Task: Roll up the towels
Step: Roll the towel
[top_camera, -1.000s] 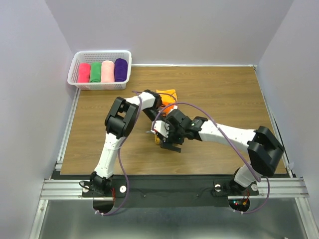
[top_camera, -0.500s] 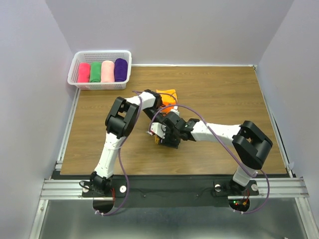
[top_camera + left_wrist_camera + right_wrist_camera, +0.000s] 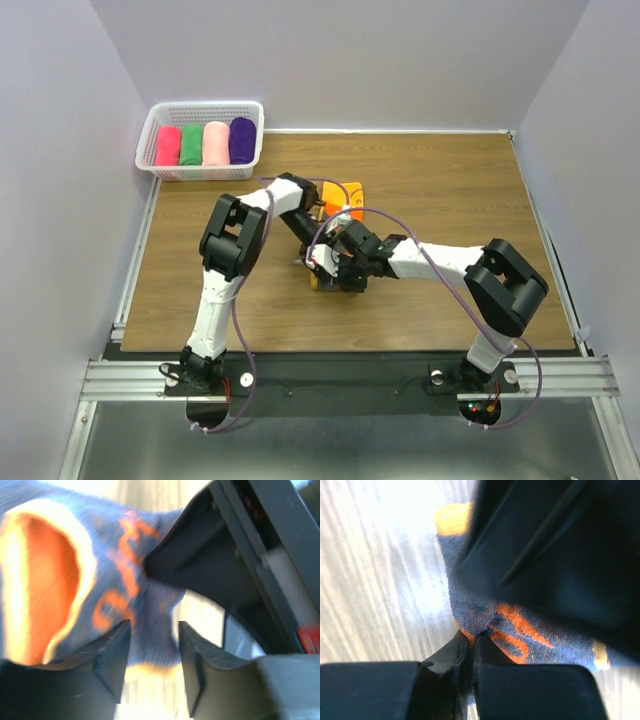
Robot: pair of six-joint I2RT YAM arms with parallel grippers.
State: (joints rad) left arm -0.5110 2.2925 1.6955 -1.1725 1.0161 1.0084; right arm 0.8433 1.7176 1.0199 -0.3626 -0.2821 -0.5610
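The right gripper (image 3: 470, 652), jaws pressed together, pinches the closest end of the orange printed cloth towel (image 3: 520, 625). The left gripper (image 3: 152, 665) stands spread at the towel, whose length runs from the right fingertips out past the left.

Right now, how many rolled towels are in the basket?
4, side by side in the white basket: hot-pink roll at the left end, then green roll, pale pink roll, purple roll at the right end. Any underneath would be hidden.
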